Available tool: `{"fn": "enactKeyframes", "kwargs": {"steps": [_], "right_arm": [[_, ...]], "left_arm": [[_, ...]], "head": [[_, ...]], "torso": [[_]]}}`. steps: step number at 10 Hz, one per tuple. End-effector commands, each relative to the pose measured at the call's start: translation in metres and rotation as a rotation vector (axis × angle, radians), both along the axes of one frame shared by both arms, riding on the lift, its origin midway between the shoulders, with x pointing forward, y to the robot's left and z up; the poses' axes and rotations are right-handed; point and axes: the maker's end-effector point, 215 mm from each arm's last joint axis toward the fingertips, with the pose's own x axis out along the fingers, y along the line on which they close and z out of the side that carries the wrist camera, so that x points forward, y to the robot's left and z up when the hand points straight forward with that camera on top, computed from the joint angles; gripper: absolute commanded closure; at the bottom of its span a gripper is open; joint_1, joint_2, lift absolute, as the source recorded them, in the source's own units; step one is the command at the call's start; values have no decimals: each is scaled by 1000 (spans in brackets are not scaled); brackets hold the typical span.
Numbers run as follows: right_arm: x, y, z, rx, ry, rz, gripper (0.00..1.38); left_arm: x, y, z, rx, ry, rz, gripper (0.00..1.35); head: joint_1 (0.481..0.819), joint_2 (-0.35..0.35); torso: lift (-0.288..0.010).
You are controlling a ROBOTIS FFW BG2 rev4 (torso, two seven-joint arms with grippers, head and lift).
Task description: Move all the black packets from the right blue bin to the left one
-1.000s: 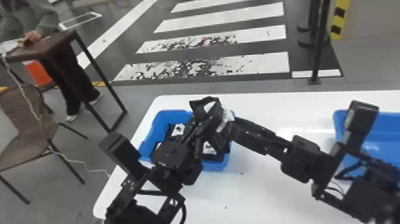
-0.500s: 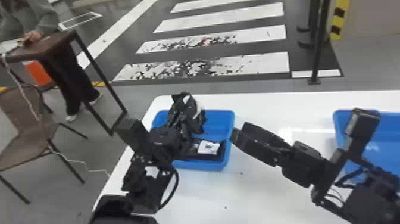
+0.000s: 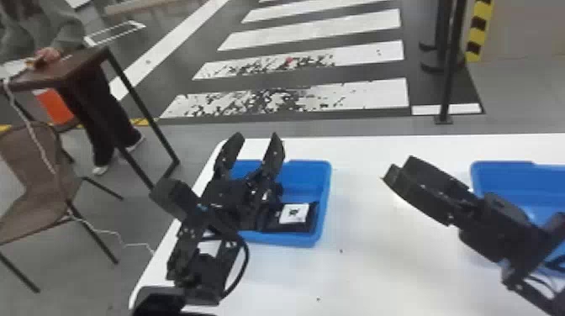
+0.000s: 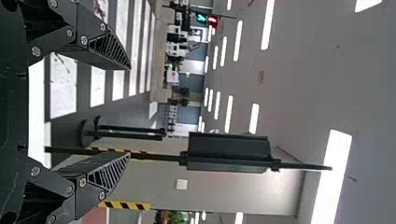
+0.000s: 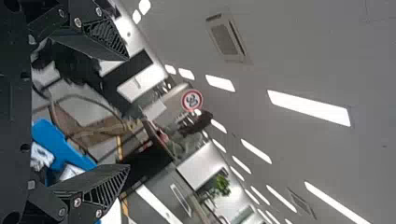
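My left gripper (image 3: 257, 147) stands open over the left blue bin (image 3: 326, 189), its two fingers apart with nothing between them. In the left wrist view the same gripper (image 4: 130, 112) is spread wide. Inside the left bin lies a black packet (image 3: 309, 222) with a white label, partly behind the left arm. Above the table between the bins is my right gripper (image 3: 389, 172); its fingers in the right wrist view (image 5: 128, 112) are parted around nothing. The right blue bin (image 3: 500, 172) is partly covered by the right arm, and no packet can be made out in its visible part.
Both bins stand on a white table (image 3: 378, 269). A brown chair (image 3: 33, 180) and a dark small table (image 3: 71, 69) are beyond its left side. A black post (image 3: 450, 75) rises from the floor behind it.
The grippers were close together over the left bin's right side; the left one has swung left and opened towards the far side, while the right one has drawn back to the right.
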Motion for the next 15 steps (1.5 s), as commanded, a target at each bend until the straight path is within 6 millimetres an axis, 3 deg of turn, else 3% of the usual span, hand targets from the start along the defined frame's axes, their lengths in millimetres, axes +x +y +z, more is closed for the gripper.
{"fn": "enactKeyframes", "kwargs": {"steps": [1, 2, 4, 5, 7, 10, 14, 15], "right_arm": [[11, -44, 3, -83, -61, -131, 226], [15, -71, 3, -139, -87, -216, 225], [11, -132, 4, -237, -121, -415, 229], [0, -155, 10, -293, -126, -509, 229], [-22, -205, 6, -400, -88, -682, 233], [-46, -233, -29, -535, -2, -776, 234], [-66, -257, -27, -630, 13, -874, 245], [-69, -259, -26, -663, 1, -880, 245]], "left_arm": [[-36, -20, 32, -1, -48, -30, 430], [-58, -24, 44, 1, -61, -26, 432], [-79, -22, 29, -17, -20, 4, 433], [-87, -16, 20, 17, 8, 23, 433], [-107, -3, 28, 84, -1, 115, 432], [-120, -11, 26, 71, 56, 178, 429], [-138, -3, 8, 40, 179, 188, 466], [-142, -4, 14, 44, 173, 183, 478]], "head": [[671, 343], [668, 297], [675, 231], [691, 194], [695, 146], [695, 92], [695, 38], [695, 35]], "torso": [[-140], [-140], [-140], [-140], [-140], [-140], [-140], [-140]]}}
